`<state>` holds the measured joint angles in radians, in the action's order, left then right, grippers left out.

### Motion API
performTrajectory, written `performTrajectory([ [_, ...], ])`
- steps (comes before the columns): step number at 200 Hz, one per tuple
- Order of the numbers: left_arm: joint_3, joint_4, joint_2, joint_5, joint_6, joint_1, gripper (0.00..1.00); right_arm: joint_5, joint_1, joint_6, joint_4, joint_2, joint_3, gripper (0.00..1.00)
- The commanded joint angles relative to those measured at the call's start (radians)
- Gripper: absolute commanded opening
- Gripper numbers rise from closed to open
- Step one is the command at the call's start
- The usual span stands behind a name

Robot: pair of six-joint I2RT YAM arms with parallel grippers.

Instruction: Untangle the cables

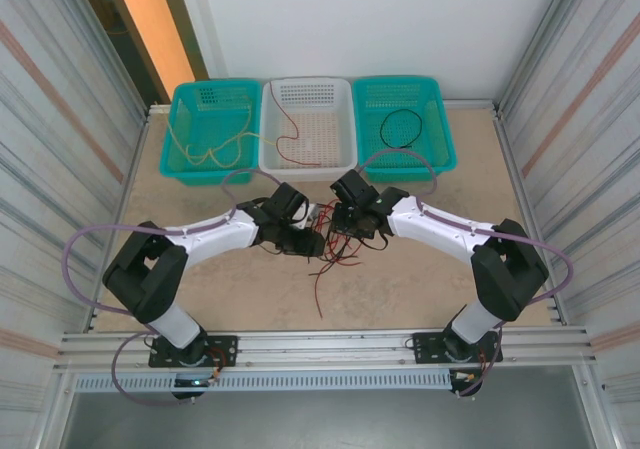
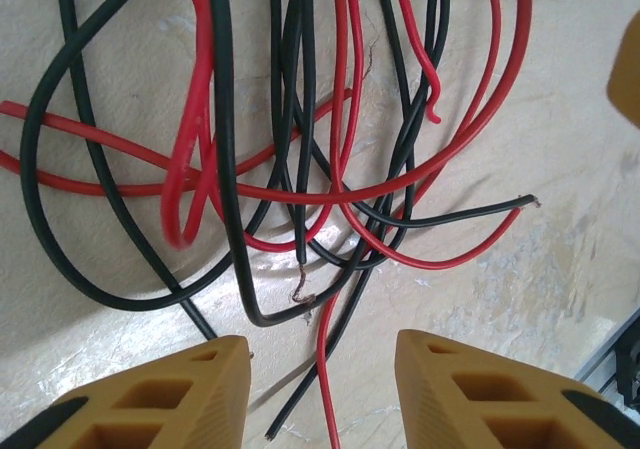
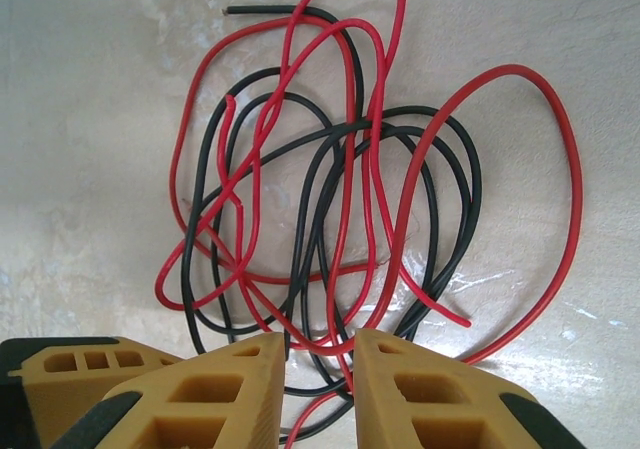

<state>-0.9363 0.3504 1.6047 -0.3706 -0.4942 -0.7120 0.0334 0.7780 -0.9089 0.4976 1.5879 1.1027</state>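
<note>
A tangle of red and black cables [image 1: 333,253] lies on the table between both arms, with a red tail trailing toward the near edge. My left gripper [image 1: 305,239] is at its left side and my right gripper [image 1: 350,231] at its right. In the left wrist view the left gripper [image 2: 320,354] is partly open just above the table, with one red strand and one black strand [image 2: 335,369] running between its fingers. In the right wrist view the right gripper [image 3: 320,344] is open by a narrower gap, with red and black strands [image 3: 330,344] crossing it untouched.
Three baskets line the far edge: a teal basket [image 1: 180,134] with a yellow cable [image 1: 205,154], a white basket [image 1: 345,119] with a red cable [image 1: 290,134], and a teal basket [image 1: 440,119] with a black cable [image 1: 402,129]. Metal walls flank the table.
</note>
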Motion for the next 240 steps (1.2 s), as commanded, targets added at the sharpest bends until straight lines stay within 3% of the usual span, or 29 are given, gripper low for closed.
performTrajectory([
  [1, -0.030, 0.027, 0.017, 0.020, 0.017, -0.001, 0.41, 0.029, 0.004, -0.002, 0.006, -0.045, -0.008, 0.24],
  [80, -0.087, 0.009, 0.100, 0.031, 0.021, 0.000, 0.26, 0.038, 0.003, 0.001, 0.010, -0.069, -0.023, 0.23],
  [93, -0.088, 0.014, 0.101, 0.045, 0.022, 0.000, 0.28, 0.040, 0.003, 0.001, 0.013, -0.071, -0.026, 0.24],
  [114, -0.090, 0.026, 0.105, 0.059, 0.026, 0.000, 0.40, 0.041, 0.000, 0.001, 0.012, -0.073, -0.025, 0.23],
  [138, -0.088, 0.023, 0.103, 0.065, 0.024, 0.000, 0.40, 0.040, 0.001, 0.000, 0.012, -0.076, -0.026, 0.23],
  [199, -0.119, 0.009, 0.147, 0.044, 0.018, 0.000, 0.27, 0.049, 0.000, 0.006, 0.025, -0.094, -0.023, 0.23],
  [240, -0.121, 0.041, 0.082, 0.034, 0.020, 0.000, 0.16, 0.058, -0.007, 0.016, 0.031, -0.117, -0.022, 0.23],
])
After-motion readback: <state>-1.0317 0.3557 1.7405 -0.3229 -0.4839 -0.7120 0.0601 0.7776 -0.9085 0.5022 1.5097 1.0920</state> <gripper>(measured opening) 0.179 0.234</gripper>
